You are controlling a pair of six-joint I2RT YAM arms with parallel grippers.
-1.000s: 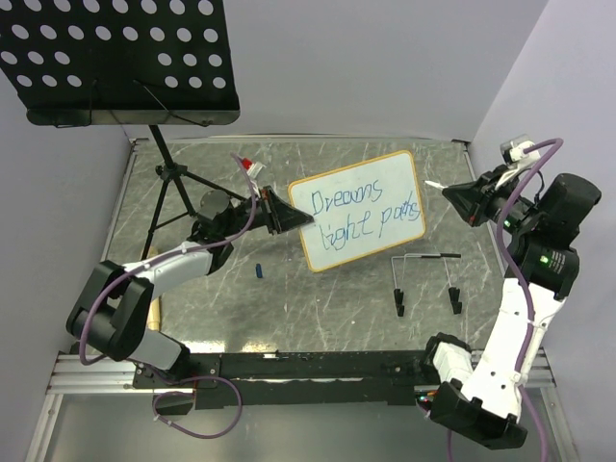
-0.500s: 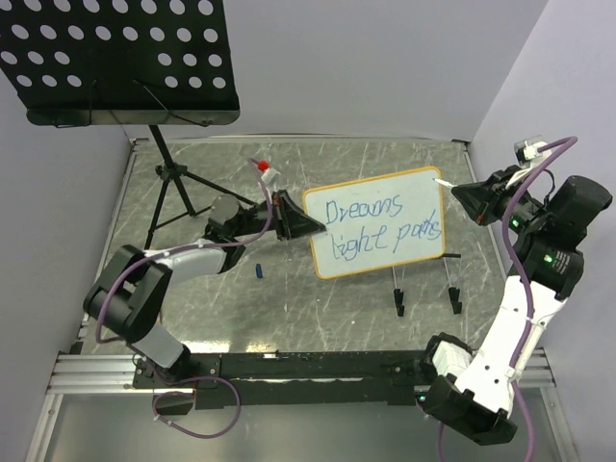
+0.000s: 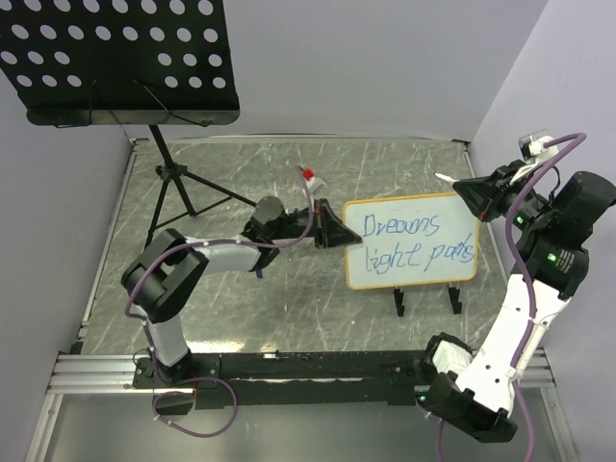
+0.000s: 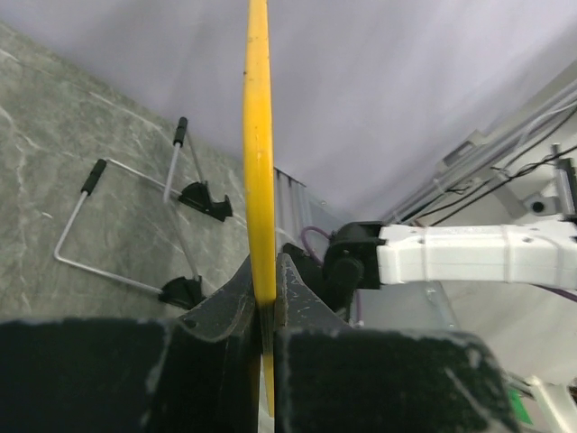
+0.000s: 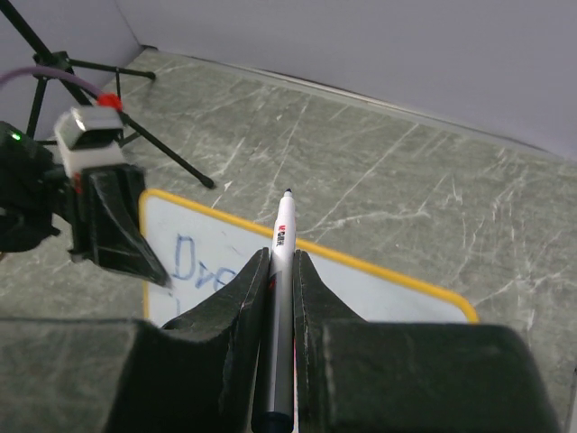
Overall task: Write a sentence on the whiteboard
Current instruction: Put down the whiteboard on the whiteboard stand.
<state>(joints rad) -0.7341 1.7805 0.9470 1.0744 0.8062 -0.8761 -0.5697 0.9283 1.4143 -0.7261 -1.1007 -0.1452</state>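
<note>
The whiteboard, with a tan-yellow frame, hangs tilted at the right of the table. My left gripper is shut on its left edge. The sentence in blue reads "Dreams light paths" in two lines. In the left wrist view the whiteboard shows edge-on, rising from between the left gripper. My right gripper is shut on a white marker, uncapped, tip forward. The right gripper sits just above the board's upper right corner, with the whiteboard below it. The marker tip is off the surface.
A wire easel stand with black feet sits on the table just below the board. The same wire easel stand shows in the left wrist view. A black perforated music stand on a tripod fills the back left. Grey walls close in on the left and right.
My left arm has carried the whiteboard from the middle of the table to the right, over the wire stand. The right gripper with the marker drew back slightly to the right.
</note>
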